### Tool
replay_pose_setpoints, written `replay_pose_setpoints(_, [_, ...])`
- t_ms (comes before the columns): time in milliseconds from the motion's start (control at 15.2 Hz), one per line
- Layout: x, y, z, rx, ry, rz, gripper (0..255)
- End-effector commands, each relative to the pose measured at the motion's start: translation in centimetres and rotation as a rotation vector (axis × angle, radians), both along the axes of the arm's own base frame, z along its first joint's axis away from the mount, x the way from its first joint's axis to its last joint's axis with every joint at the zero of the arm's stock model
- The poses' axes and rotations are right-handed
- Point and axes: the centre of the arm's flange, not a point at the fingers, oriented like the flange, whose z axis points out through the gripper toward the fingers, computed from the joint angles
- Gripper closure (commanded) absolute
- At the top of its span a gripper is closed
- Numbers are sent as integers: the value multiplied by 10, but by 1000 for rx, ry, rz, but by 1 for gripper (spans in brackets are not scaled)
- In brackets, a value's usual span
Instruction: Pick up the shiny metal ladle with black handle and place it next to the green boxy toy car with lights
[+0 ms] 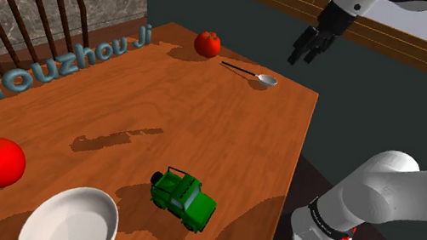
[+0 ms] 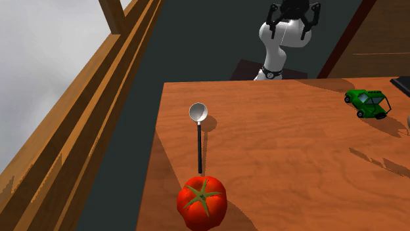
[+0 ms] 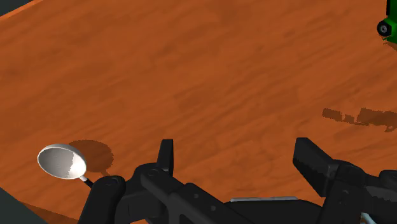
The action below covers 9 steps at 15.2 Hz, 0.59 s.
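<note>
Hovering spread-fingered above, the all-black two-finger gripper (image 1: 302,57) should straddle crosswise the black handle of the shiny metal ladle (image 2: 199,141), lying apparently flat near the brown wooden table (image 2: 296,164) edge, handle toward the round red tomato (image 2: 202,200).

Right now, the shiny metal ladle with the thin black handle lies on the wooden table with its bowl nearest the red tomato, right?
No. The shiny metal ladle lies on the wooden table, but its handle end is nearest the red tomato; the bowl points away, as the second exterior view shows.
</note>
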Motion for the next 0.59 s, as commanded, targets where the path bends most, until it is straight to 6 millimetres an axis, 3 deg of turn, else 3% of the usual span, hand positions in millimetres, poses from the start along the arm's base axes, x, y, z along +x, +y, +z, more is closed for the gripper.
replay_pose_setpoints(0, [0, 0, 0, 0, 0, 0, 0])
replay_pose_setpoints(528, [71, -60, -56, -7, 10, 96, 0])
